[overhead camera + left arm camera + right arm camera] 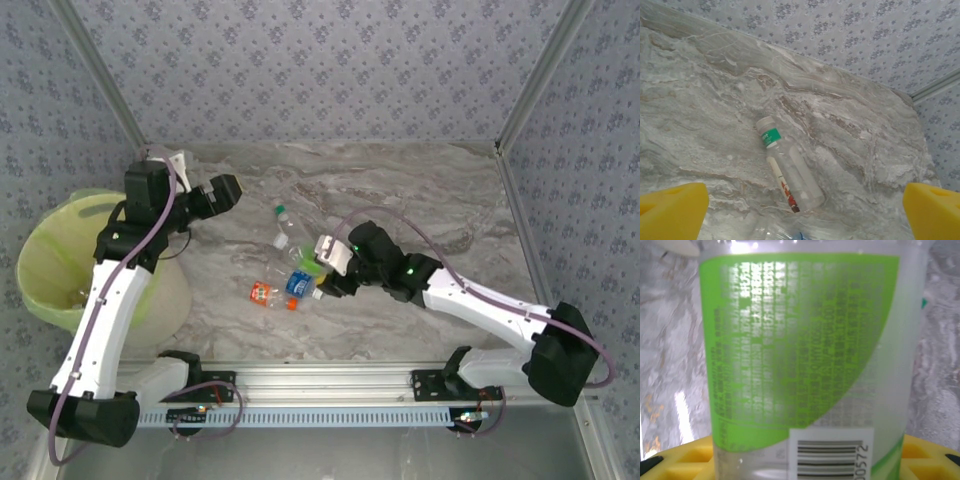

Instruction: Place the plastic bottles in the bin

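Observation:
My right gripper (322, 275) is shut on a clear plastic bottle with a green label (308, 265) in the middle of the table. That green-label bottle (805, 350) is very close in the right wrist view, with the yellow fingers (685, 462) at its sides. Beside it lie a blue-label bottle (298, 283) and an orange-label bottle (265, 293). A clear bottle with a green neck band (283, 225) lies further back; that bottle (790, 175) is ahead of my left gripper (802, 220). The left gripper (230, 190) is open and holds nothing. The bin (45, 270) stands at the left.
Patterned walls close the table at the back and both sides. The marble tabletop (420, 190) stretches to the back right. A metal rail (320, 385) with the arm bases runs along the near edge. Part of another clear bottle (775, 232) shows at the left wrist view's bottom edge.

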